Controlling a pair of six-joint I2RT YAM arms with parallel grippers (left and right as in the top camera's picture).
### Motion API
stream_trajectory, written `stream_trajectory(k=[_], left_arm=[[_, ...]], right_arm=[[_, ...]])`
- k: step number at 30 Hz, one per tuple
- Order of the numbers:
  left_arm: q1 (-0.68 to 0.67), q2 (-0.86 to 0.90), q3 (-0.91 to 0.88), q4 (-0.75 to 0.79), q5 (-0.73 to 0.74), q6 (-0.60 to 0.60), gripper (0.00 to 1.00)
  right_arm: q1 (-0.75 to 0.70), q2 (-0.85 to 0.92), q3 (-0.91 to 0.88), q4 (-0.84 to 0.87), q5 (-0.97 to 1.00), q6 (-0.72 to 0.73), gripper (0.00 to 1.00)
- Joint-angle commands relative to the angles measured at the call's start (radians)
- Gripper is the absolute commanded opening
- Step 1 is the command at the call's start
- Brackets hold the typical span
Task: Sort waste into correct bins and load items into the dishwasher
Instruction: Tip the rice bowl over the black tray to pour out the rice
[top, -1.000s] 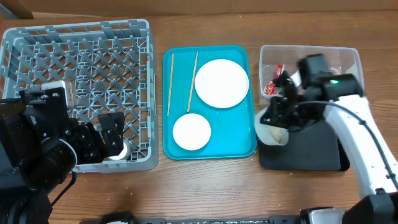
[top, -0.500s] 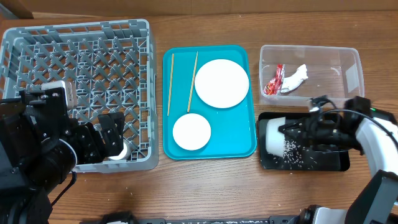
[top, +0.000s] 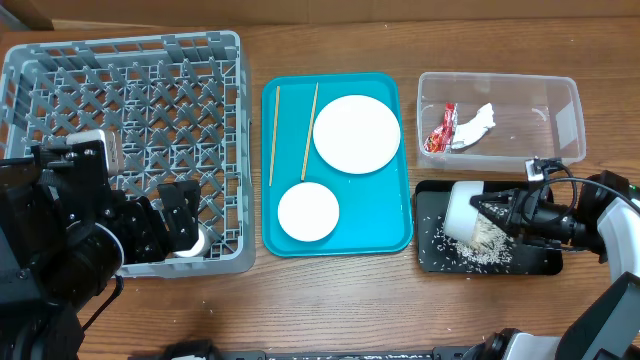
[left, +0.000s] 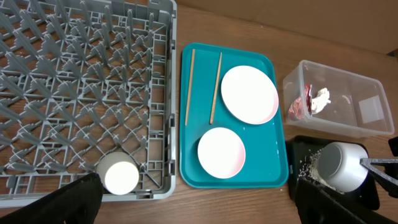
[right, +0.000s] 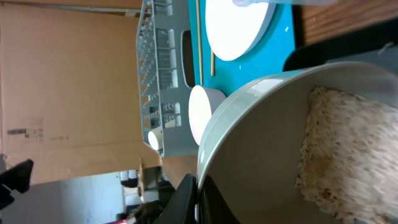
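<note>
Rice bowl (top: 462, 207) held on its side over black tray (top: 532, 263)

The right gripper (top: 492, 210) is clamped on the rim of the small white rice bowl. It holds the bowl tipped sideways just right of the teal tray's (top: 385, 218) near corner, with the mouth turned away from the teal tray. White rice (top: 478, 240) clumps at the bowl's mouth and lies scattered on the black tray beneath it. Right of the teal tray's far end stands a clear tub (top: 560, 105). It holds a red snack wrapper (top: 440, 130) and a crumpled white tissue (top: 477, 122) side by side, at the end nearer the teal tray. On the teal tray itself are a round plate (top: 357, 133) at the far right and a second bowl (top: 308, 212) at the near end. Two chopsticks (top: 273, 135) lie along its left side, one parallel to the edge and the other slanted toward the plate. Left of the teal tray sits the grey dish rack (top: 120, 110), with a small white cup (left: 120, 177) standing in its near corner closest to the teal tray. The left gripper (top: 165, 222) hovers over that corner, its fingers spread wide with nothing between them.
</note>
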Motion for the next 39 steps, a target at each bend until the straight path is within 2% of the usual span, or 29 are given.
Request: stream_trajectory(k=[1,3,6,9,12,13,15,17,19,21,23,24,25,27,29,31,33,34,36,37,39], left_arm=[[-0.006,0.002,0.010,-0.002,0.004,0.019,1.00],[-0.006,0.002,0.010,-0.002,0.004,0.019,1.00],[-0.006,0.002,0.010,-0.002,0.004,0.019,1.00],[-0.006,0.002,0.010,-0.002,0.004,0.019,1.00],[-0.006,0.002,0.010,-0.002,0.004,0.019,1.00],[-0.006,0.002,0.010,-0.002,0.004,0.019,1.00],[-0.006,0.002,0.010,-0.002,0.004,0.019,1.00],[-0.006,0.002,0.010,-0.002,0.004,0.019,1.00],[-0.006,0.002,0.010,-0.002,0.004,0.019,1.00],[-0.006,0.002,0.010,-0.002,0.004,0.019,1.00],[-0.006,0.002,0.010,-0.002,0.004,0.019,1.00],[-0.006,0.002,0.010,-0.002,0.004,0.019,1.00],[-0.006,0.002,0.010,-0.002,0.004,0.019,1.00],[-0.006,0.002,0.010,-0.002,0.004,0.019,1.00],[-0.006,0.002,0.010,-0.002,0.004,0.019,1.00],[-0.006,0.002,0.010,-0.002,0.004,0.019,1.00],[-0.006,0.002,0.010,-0.002,0.004,0.019,1.00],[-0.006,0.002,0.010,-0.002,0.004,0.019,1.00],[-0.006,0.002,0.010,-0.002,0.004,0.019,1.00],[-0.006,0.002,0.010,-0.002,0.004,0.019,1.00],[-0.006,0.002,0.010,-0.002,0.004,0.019,1.00]], right_arm=[[-0.002,-0.013,-0.001,0.055,-0.056,-0.022,0.04],[-0.002,-0.012,-0.001,0.042,-0.114,0.042,0.04],[0.001,-0.013,-0.001,-0.015,-0.193,-0.074,0.04],[-0.002,-0.013,-0.001,-0.017,-0.224,0.031,0.04],[0.005,-0.018,-0.001,-0.087,-0.290,-0.183,0.04],[0.002,-0.013,-0.001,-0.035,-0.242,-0.170,0.04],[-0.010,-0.003,-0.001,0.005,-0.210,-0.006,0.04],[-0.010,-0.006,-0.001,-0.045,-0.237,-0.074,0.04],[-0.010,-0.006,-0.001,-0.034,-0.180,-0.138,0.04],[-0.013,0.001,-0.001,-0.028,-0.178,-0.010,0.04],[-0.011,-0.005,0.000,-0.107,-0.243,-0.117,0.04],[-0.011,-0.006,0.000,-0.116,-0.235,-0.187,0.04],[-0.011,-0.005,-0.001,-0.093,-0.201,-0.196,0.04],[-0.020,0.003,-0.005,-0.071,-0.215,-0.026,0.04],[-0.012,-0.003,-0.003,-0.141,-0.283,-0.118,0.04],[-0.008,-0.005,-0.003,-0.124,-0.238,-0.202,0.04],[-0.009,0.004,-0.006,-0.106,-0.243,-0.038,0.04],[-0.005,0.003,-0.005,-0.140,-0.282,-0.061,0.04],[0.007,-0.005,0.000,-0.143,-0.286,-0.215,0.04],[0.006,-0.004,0.000,-0.101,-0.251,-0.196,0.04],[0.010,-0.002,0.000,-0.106,-0.228,-0.026,0.04]])
